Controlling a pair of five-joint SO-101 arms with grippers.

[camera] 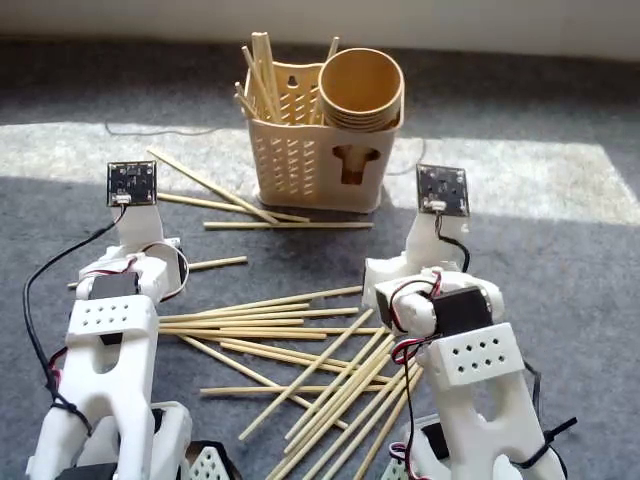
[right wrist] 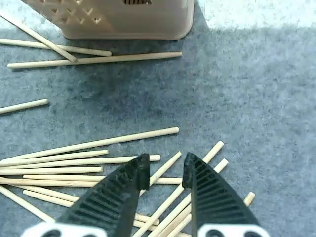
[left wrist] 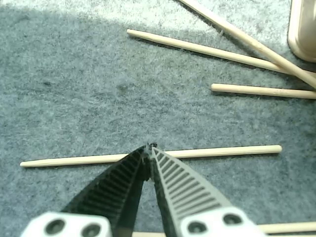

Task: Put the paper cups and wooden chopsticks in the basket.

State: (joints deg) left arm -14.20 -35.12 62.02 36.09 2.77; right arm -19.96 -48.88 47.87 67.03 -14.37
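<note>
A cream perforated basket (camera: 310, 160) stands at the back middle of the grey carpet. It holds stacked paper cups (camera: 360, 88) and several upright chopsticks (camera: 262, 75). Many wooden chopsticks (camera: 320, 375) lie in a pile between the two arms. My left gripper (left wrist: 149, 147) is shut, its tips right over a single chopstick (left wrist: 227, 150) that lies crosswise. My right gripper (right wrist: 165, 165) is open above the pile's edge, with one slanted chopstick (right wrist: 170, 162) running between its fingers. The basket's base (right wrist: 118, 19) lies ahead of it.
Three more chopsticks (camera: 250, 215) lie loose in front of the basket and to its left. The basket's corner (left wrist: 303, 29) shows beyond the left gripper. A sunlit strip (camera: 560, 180) crosses the carpet at the back.
</note>
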